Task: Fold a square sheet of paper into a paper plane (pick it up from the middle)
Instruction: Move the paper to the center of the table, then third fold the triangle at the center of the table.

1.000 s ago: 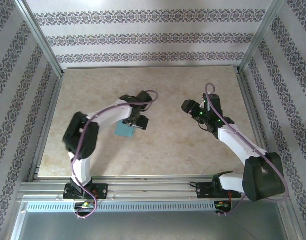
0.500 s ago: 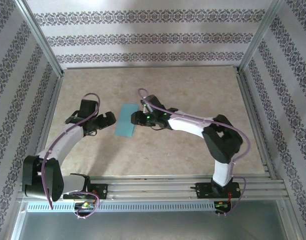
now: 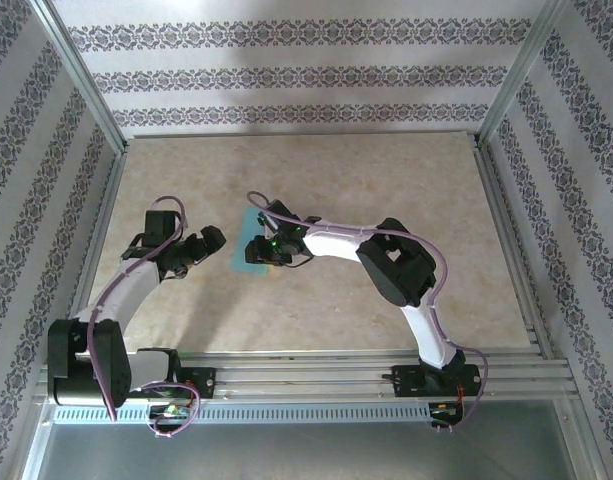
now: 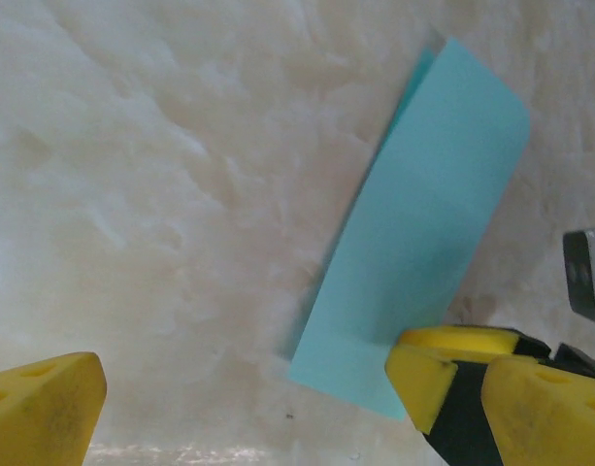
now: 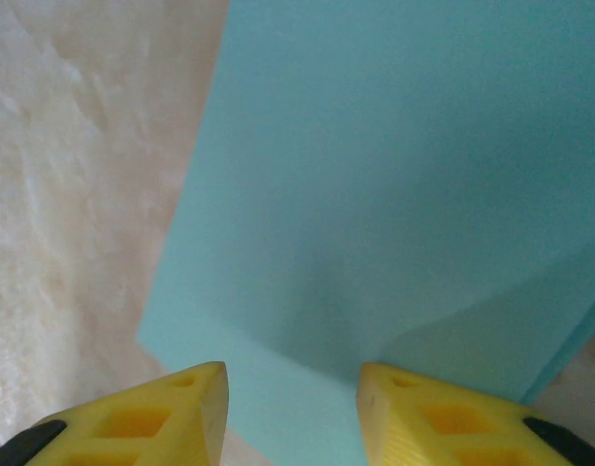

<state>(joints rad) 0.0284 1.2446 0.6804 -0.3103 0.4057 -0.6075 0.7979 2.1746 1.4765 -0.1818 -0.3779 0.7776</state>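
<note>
The square sheet of paper (image 3: 238, 258) lies on the table left of centre, folded into a long turquoise strip (image 4: 423, 223). My right gripper (image 3: 258, 250) has reached across and hovers low over the strip's near end. Its yellow fingers (image 5: 151, 417) stand partly apart with the paper (image 5: 394, 175) flat beneath them and nothing gripped. My left gripper (image 3: 208, 243) sits just left of the strip, wide open and empty (image 4: 292, 413). The yellow fingertip (image 4: 423, 374) at the strip's near corner is my right gripper's. The paper is not a plane yet.
The marbled beige table top (image 3: 366, 290) is boxed in by aluminium posts and patterned walls. A metal rail (image 3: 306, 375) carrying both arm bases runs along the near edge. The right arm's elbow (image 3: 401, 265) sits right of centre.
My left gripper opened wide and backed off to the left. My right arm swung across from the right onto the paper, its jaws narrowing.
</note>
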